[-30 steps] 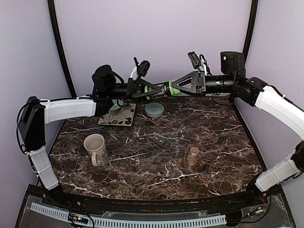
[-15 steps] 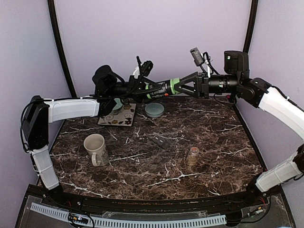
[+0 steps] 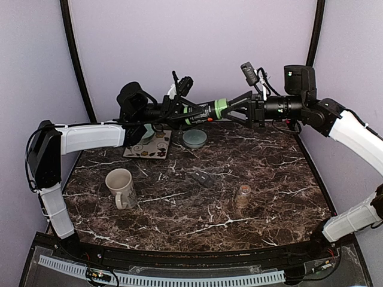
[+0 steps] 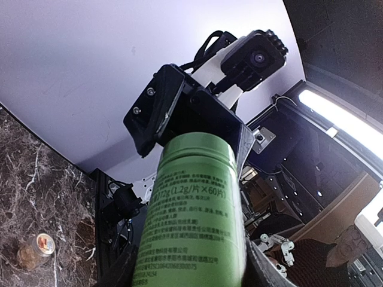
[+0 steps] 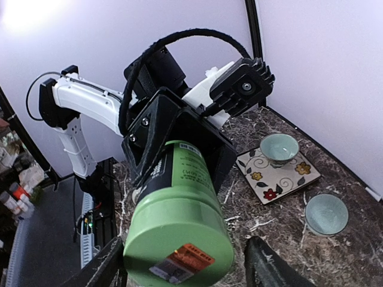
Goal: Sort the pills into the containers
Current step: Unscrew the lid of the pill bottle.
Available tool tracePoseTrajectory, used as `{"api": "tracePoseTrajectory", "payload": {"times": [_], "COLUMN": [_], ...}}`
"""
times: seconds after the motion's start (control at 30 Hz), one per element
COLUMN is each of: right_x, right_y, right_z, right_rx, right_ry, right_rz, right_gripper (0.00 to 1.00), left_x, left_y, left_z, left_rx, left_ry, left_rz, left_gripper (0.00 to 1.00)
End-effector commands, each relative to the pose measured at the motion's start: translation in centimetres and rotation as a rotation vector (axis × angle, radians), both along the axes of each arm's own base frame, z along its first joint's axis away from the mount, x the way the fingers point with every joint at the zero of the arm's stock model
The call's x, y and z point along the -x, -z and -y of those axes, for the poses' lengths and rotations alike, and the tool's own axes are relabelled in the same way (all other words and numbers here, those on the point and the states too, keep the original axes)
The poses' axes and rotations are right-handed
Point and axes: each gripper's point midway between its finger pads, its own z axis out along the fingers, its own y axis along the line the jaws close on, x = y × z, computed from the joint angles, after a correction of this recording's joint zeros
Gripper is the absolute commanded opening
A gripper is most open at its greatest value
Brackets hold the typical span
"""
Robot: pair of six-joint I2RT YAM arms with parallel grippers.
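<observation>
A green bottle, beige mug, brown white-veined marble table.

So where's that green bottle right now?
In the top view the green bottle is held sideways in mid-air by the left gripper, near the table's far edge. The round teal dish is the nearest thing beneath it.

Lettering on the green bottle
Reads "72g(1.2g/片×60片)" high on its side; finer lines beneath, and the orange sticker on its lid, too small to read.
</observation>
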Motion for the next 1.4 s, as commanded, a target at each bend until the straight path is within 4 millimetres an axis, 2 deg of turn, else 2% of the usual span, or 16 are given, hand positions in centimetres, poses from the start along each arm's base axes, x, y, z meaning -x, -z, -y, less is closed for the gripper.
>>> {"api": "tracePoseTrajectory", "payload": {"times": [0.0,0.07,0.37,0.63,0.9,1.2,1.37], "right_x": [-0.1,-0.2,0.1,-1.5,-2.4,-2.1,-1.8], "right_y": [-0.6,-0.7,-1.3,-0.5,0.2,0.9,2.0], "right_z": [0.5,0.4,0.3,0.1,0.0,0.2,0.1], "right_rx": [-0.008,-0.015,-0.052,-0.112,-0.167,-0.153,-0.124], "right_ry": [0.027,0.025,0.026,0.101,0.148,0.166,0.176], "right_rz": [0.0,-0.014,-0.079,-0.343,-0.543,-0.621,-0.648], "right_gripper": [0.72,0.76,0.82,0.84,0.84,0.8,0.78], "left_x": [0.9,0.9,0.6,0.5,0.6,0.3,0.2], "left_y": [-3.6,-3.5,-3.0,-2.7,-2.5,-2.1,-2.2], "left_z": [-1.3,-1.3,-1.1,-1.0,-1.1,-1.1,-1.0], "left_rx": [0.076,0.075,0.059,0.051,0.047,0.019,0.017], "left_ry": [-0.007,-0.007,-0.026,-0.032,-0.035,-0.066,-0.071], "left_rz": [0.108,0.109,0.126,0.15,0.181,0.214,0.22], "left_gripper": [0.0,0.0,0.0,0.0,0.0,0.0,0.0]}}
